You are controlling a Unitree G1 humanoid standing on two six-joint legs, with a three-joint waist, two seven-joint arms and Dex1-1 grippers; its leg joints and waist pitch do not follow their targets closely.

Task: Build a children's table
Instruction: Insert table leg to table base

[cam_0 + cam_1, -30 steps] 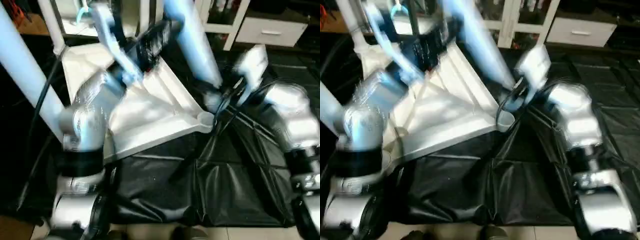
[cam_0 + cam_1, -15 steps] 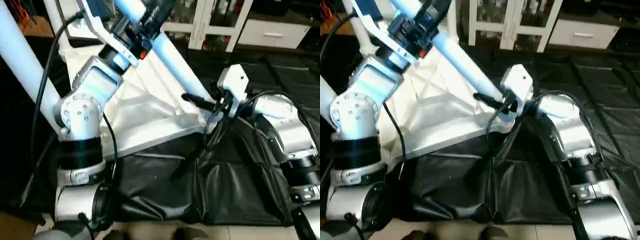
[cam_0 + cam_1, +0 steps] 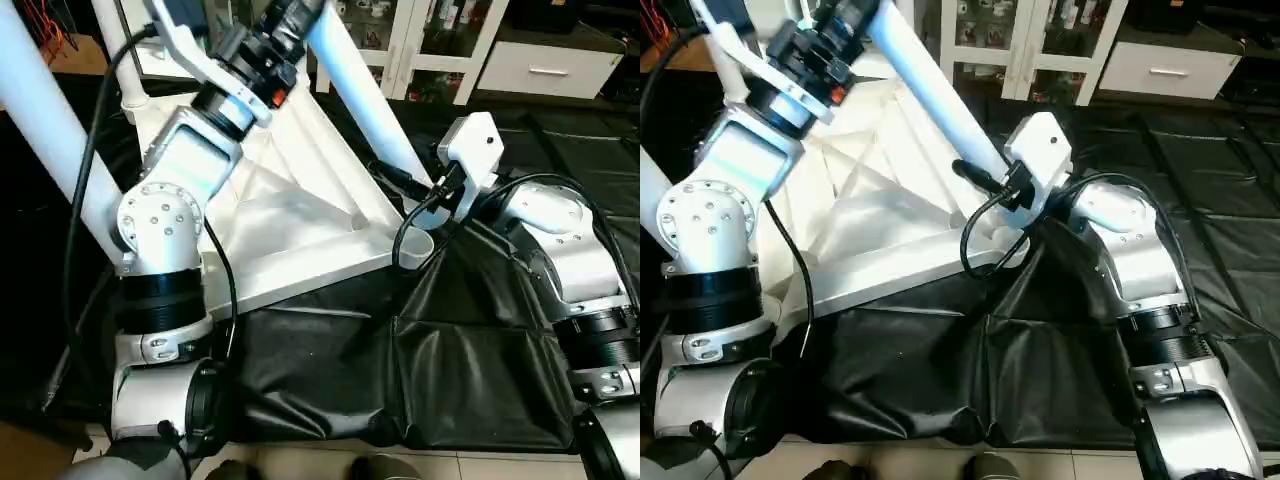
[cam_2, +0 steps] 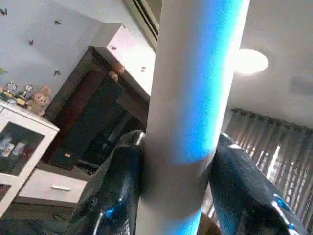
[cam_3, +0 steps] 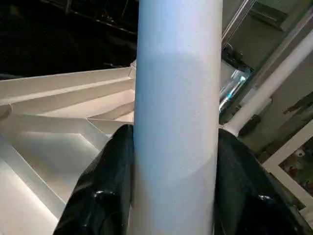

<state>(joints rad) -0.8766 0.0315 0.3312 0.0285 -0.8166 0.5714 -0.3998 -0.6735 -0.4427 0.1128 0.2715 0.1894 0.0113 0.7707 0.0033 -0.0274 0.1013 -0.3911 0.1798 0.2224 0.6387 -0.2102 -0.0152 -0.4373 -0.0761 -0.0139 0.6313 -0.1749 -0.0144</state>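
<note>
Both grippers clamped on one white leg (image 3: pixel 360 90): left gripper (image 4: pixel 171 196) high up, right gripper (image 5: pixel 171 196) near the socket of the upturned table top (image 3: pixel 290 230).

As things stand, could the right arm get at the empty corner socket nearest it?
Probably not yet: the right gripper is clamped on the table leg, though the corner socket sits unobstructed right below it.

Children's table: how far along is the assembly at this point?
Done: the top lies underside up, and two legs appear to stand in its left and far corners. In hand: the left gripper and right gripper both clamp a third leg above the near-right socket. Left: seating it, then a fourth.
</note>
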